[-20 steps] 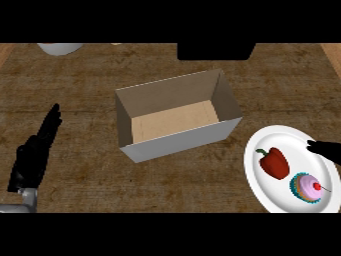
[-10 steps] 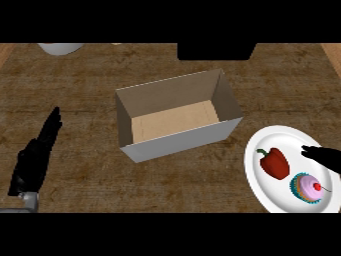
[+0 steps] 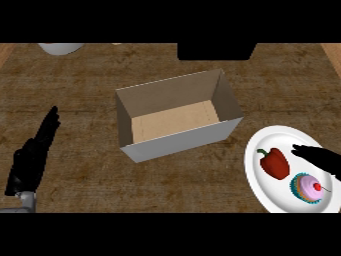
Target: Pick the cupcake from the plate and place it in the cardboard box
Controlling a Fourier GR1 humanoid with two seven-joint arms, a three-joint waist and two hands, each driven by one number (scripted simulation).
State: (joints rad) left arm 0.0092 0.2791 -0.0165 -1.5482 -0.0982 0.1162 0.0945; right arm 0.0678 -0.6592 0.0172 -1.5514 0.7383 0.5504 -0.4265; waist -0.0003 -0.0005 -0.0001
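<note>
"Cupcake (image 3: 309,188) first: where does it sit?"

"On the white plate (image 3: 276,136) at the lower right of the head view, at the plate's near end. It has pink frosting with a red cherry on top and a teal wrapper. A red pepper (image 3: 274,162) lies just beside it on the same plate, up and to the left."

"And the right hand (image 3: 329,162)?"

"It comes in from the right edge and lies across the plate, just above the cupcake in the view. Its fingers (image 3: 300,148) are stretched out towards the left, the tips close to the top of the pepper. They are released and curl round nothing. The hand is not touching the cupcake."

"The cardboard box (image 3: 180,142)?"

"Mid-counter, up and to the left of the plate and near it, open at the top with its tan floor showing, turned a little askew."

"The left hand (image 3: 33,155)?"

"At the left side, well apart from the box, fingers straight and pointing up the view, holding nothing."

"Anything else on the counter (image 3: 92,85)?"

"A white vessel (image 3: 58,47) cut off at the upper left, and a dark block (image 3: 216,50) at the top behind the box."
</note>
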